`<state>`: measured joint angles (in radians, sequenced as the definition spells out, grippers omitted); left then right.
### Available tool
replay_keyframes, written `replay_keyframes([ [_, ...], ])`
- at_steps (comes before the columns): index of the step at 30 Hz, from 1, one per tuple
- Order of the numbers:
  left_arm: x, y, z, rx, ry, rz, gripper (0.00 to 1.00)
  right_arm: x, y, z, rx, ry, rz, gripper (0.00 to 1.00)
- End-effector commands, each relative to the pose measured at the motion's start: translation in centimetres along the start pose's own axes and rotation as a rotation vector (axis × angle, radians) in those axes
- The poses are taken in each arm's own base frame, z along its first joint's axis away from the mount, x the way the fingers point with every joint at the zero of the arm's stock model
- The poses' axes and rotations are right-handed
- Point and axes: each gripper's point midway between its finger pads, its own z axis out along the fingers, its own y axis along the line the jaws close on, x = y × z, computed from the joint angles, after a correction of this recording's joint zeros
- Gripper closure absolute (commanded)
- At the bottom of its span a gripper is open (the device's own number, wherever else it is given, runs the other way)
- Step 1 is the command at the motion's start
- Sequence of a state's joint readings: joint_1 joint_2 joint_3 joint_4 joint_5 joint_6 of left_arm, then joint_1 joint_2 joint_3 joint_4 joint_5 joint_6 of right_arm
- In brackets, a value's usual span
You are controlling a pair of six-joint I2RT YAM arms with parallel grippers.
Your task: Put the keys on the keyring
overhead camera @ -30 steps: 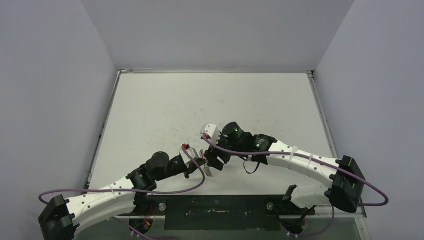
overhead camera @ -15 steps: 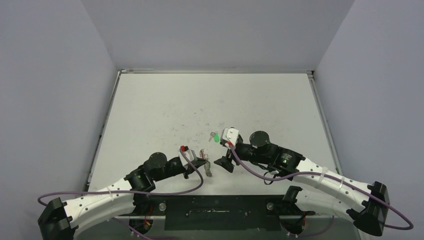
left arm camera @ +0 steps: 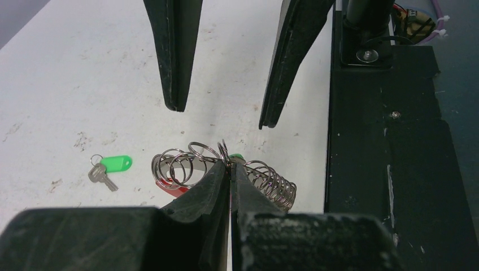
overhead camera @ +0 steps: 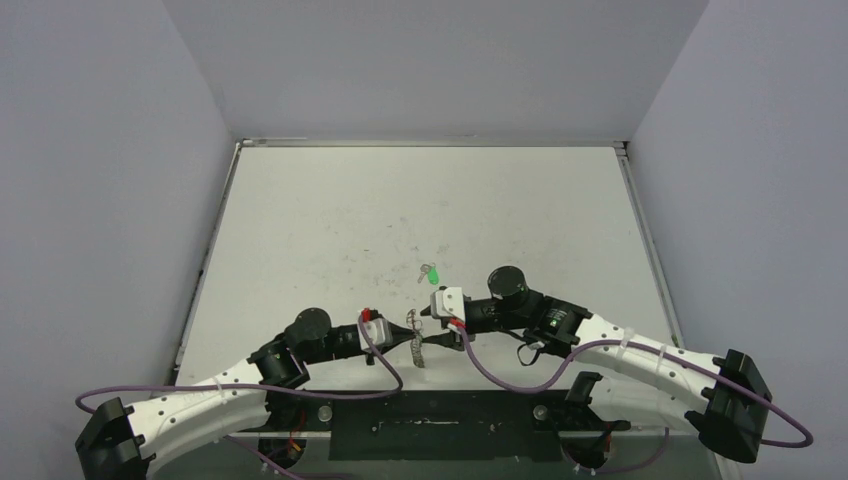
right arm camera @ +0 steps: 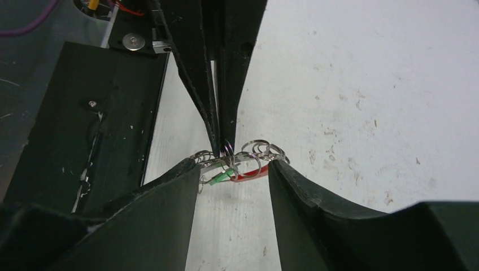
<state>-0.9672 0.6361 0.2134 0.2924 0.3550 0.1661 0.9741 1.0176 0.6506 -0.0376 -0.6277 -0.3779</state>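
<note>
Top external view: the two arms reach toward each other near the front edge of the white surface, and their tips meet over the keyring. The keys, with their green tag, lie flat on the surface a little farther back, apart from the keyring and touched by neither arm.

In the left wrist view the left gripper is pressed together, pinching one thin wire ring of the keyring between its tips. The keyring is a chain of silvery wire rings that spreads to both sides of the pinch, with its red segment low on the left. A small green bit shows right at the pinch; I cannot tell what it is. The keys lie to the left of the keyring, the green tag beside one small silver key. The right gripper enters from above with its fingers spread, the tips just short of the rings.

In the right wrist view the right gripper is spread wide, one finger on each side of the keyring. Whether either finger touches the rings cannot be told. The left gripper comes down from the top, closed on a ring. The black base plate lies to the left.
</note>
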Motion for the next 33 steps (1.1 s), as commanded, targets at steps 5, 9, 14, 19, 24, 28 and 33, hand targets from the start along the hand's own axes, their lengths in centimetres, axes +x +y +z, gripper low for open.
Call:
replay_keyframes([
  [5,-3.0,-0.5,0.3,0.047,-0.109,0.067,1.00,-2.1,1.0,0.1,-0.069,-0.152,-0.219,0.58],
  [9,-3.2,-0.7,0.4,0.054,-0.118,0.061,1.00,-1.3,1.1,0.4,-0.072,-0.139,-0.212,0.60],
  [14,-3.4,-0.8,0.5,0.062,-0.129,0.062,1.00,-1.2,0.9,0.9,-0.061,-0.152,-0.197,0.64],
  [19,-3.4,-0.9,0.5,0.065,-0.129,0.063,1.00,-1.3,0.9,1.2,-0.068,-0.159,-0.193,0.72],
  [24,-3.4,-1.0,0.6,0.067,-0.134,0.062,1.00,-0.6,1.1,1.3,-0.077,-0.135,-0.183,0.87],
  [28,-3.4,-0.9,0.6,0.064,-0.134,0.064,1.00,-0.2,1.1,1.3,-0.076,-0.124,-0.185,0.99],
  [33,-3.4,-0.8,0.6,0.057,-0.135,0.069,1.00,0.0,1.1,1.1,-0.074,-0.104,-0.176,1.00],
])
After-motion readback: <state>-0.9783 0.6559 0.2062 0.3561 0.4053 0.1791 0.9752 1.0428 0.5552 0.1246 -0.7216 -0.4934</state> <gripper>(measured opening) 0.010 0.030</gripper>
